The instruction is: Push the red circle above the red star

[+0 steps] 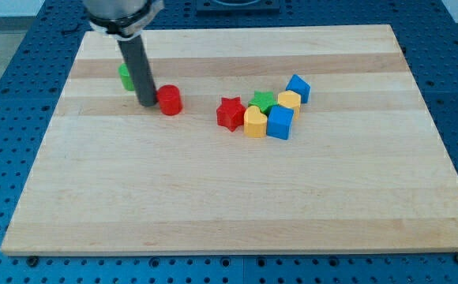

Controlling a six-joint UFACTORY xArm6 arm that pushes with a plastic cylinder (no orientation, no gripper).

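The red circle (170, 100) sits on the wooden board left of centre. The red star (230, 113) lies to its right, at the left end of a cluster of blocks. My tip (147, 103) is down on the board just left of the red circle, touching or almost touching its left side. The dark rod rises from there to the view's top left.
A green block (125, 76) shows partly behind the rod at the left. Next to the red star lie a yellow heart (254, 122), a green star (263, 100), a yellow block (289, 101), a blue block (280, 122) and another blue block (298, 87).
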